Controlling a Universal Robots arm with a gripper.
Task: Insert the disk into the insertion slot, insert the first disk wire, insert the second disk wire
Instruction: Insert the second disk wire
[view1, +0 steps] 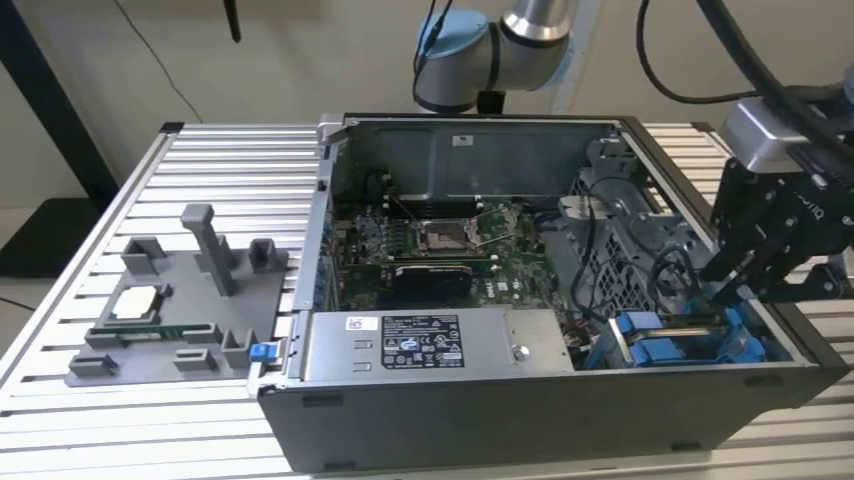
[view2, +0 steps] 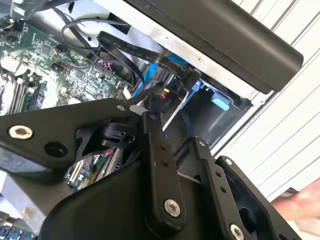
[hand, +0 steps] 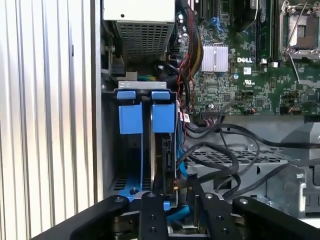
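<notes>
On the exterior view's left, a grey parts tray (view1: 160, 320) sits on the slatted table (view1: 80, 420), well apart from the work. Moving rightward, you meet the open computer case (view1: 534, 430), with the power supply (view1: 427, 345) against its near wall and the circuit board (view1: 441, 240) behind it. Next comes the slot (view1: 657, 350), marked by its blue tabs. In the first wrist view the disk (hand: 168, 160) appears to stand on edge inside this slot, just beside the tabs. Its long axis runs along the rails, parallel to the case's near wall. Farthest right, the gripper (view1: 750, 285) hangs directly over the end of the disk that faces the exterior view's right, where black cables (hand: 225, 155) crowd in. The gripper is spread and not holding anything.
</notes>
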